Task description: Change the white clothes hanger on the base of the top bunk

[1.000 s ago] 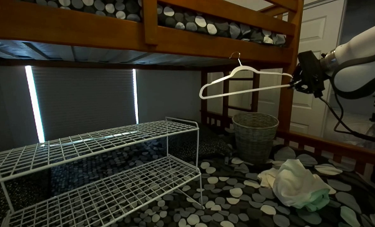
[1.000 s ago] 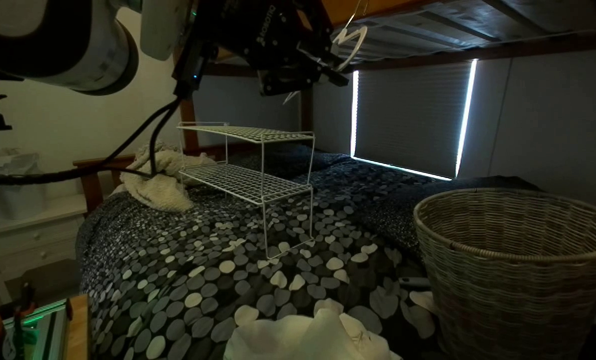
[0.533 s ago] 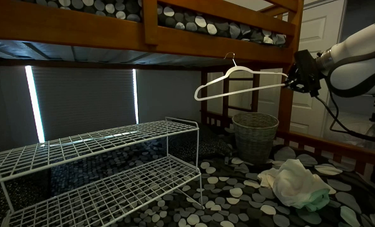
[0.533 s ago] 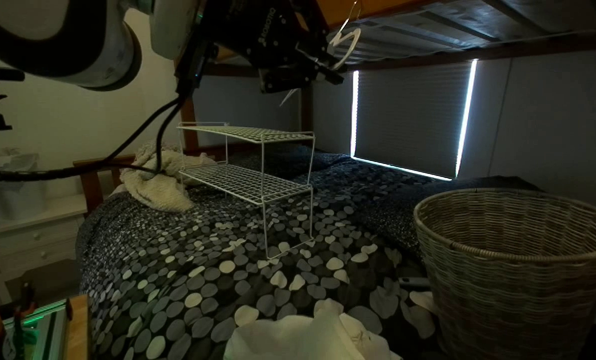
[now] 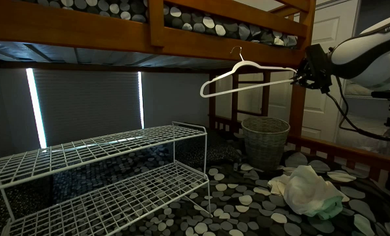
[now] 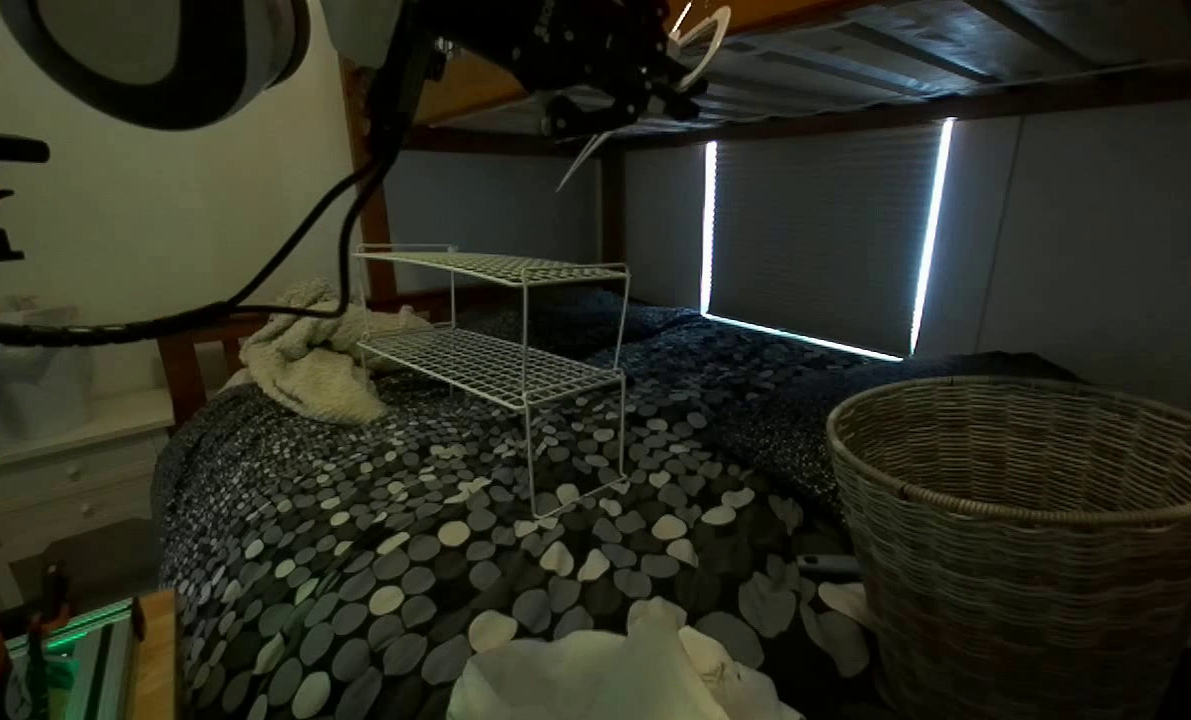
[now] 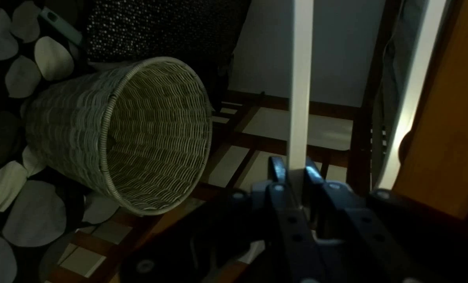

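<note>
One slim white triangular hanger (image 7: 301,86), wire-hooked, tight between black jaws

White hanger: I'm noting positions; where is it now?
In an exterior view, the hanger is right of centre, held near one end by the gripper, higher than the basket.

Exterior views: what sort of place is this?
Probably a bedroom in a home. The signs: the wooden rail of a top bunk, pebble-patterned bedding spread out below it, and, in an exterior view, what looks like a white chest of drawers.
</note>
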Controlling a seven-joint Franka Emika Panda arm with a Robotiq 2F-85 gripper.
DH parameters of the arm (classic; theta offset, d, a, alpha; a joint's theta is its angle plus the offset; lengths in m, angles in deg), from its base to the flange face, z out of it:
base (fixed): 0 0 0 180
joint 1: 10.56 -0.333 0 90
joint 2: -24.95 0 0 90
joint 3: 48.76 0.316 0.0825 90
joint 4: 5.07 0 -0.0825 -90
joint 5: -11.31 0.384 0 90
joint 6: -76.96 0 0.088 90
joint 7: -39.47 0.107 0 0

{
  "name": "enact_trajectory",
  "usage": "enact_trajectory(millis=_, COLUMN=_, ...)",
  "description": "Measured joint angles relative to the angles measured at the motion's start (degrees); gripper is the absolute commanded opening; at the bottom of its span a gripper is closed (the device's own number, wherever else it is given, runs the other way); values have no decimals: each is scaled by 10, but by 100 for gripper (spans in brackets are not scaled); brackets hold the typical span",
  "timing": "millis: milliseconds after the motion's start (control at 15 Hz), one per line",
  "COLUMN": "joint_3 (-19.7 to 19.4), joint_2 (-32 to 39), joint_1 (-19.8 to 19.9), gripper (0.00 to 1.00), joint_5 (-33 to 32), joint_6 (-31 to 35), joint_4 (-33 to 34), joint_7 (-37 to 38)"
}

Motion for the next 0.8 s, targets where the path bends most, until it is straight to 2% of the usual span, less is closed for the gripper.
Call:
enact_trajectory(millis=400, joint_3=-8, joint_2=2, joint_1=-27, gripper=3, joint_5=111, joint_6=2, joint_4=42, joint_7=-83)
enact_trajectory(millis=800, joint_3=-20, joint_2=30, joint_1=-29, gripper=3, joint_5=186, joint_6=2, joint_4=82, joint_7=-110)
